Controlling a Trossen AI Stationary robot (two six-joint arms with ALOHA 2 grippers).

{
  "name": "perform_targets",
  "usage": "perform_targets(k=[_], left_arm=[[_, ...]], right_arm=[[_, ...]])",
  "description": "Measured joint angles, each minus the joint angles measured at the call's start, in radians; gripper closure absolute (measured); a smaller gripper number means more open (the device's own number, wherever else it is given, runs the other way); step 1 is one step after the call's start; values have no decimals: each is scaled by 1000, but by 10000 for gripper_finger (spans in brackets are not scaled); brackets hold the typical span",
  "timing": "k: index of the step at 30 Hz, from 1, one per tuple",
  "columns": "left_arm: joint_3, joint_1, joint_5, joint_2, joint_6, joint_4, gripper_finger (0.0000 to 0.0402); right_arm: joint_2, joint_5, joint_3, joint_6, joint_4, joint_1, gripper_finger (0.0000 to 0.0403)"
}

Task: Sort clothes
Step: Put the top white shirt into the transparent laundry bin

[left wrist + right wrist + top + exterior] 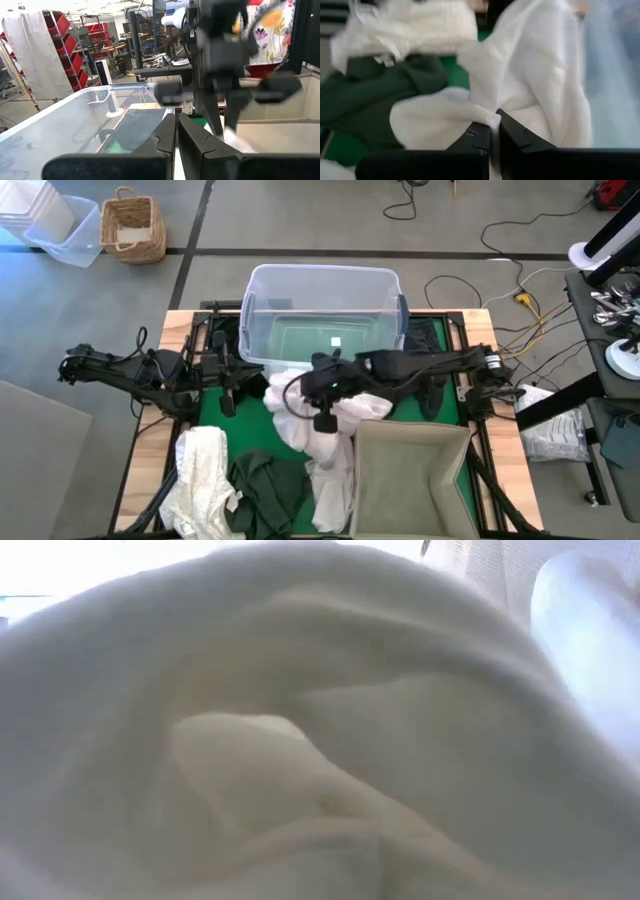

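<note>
Right gripper: jaws clenched on a fold of the white garment, fingers pressed together with cloth pinched at their tips; positioned over the middle of the table, just in front of the clear plastic tub. Left gripper: jaws clenched, nothing between them; held at the left side of the table beside the tub's near left corner, pointing toward the right arm. White garment: bunched under the right gripper, behind a separate white piece lying between the dark green garment and the beige fabric box. Dark green garment: crumpled at front centre, touching the separate white piece. Cream garment: heaped at the front left, its edge against the dark green one. Tub: at the back of the table, its rim overhanging the far edge. Green table mat: showing between the garments. Low view: filled entirely by pale cloth lying against the camera. Wicker basket: on the floor beyond the table, at left.
</note>
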Motion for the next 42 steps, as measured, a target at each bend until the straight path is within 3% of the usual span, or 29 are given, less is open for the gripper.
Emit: perform_targets(k=[13,29,42], left_arm=[[0,-7,1,-16,-2,1,401],[0,-7,1,-32,5,7,401],[0,-7,0,-43,5,-27,401]], right_arm=[[-104,-2,124,-80,71,0,394],[-97,-3,441,-216,175,-3,394],[-122,-2,442,-335,397,-77,394]])
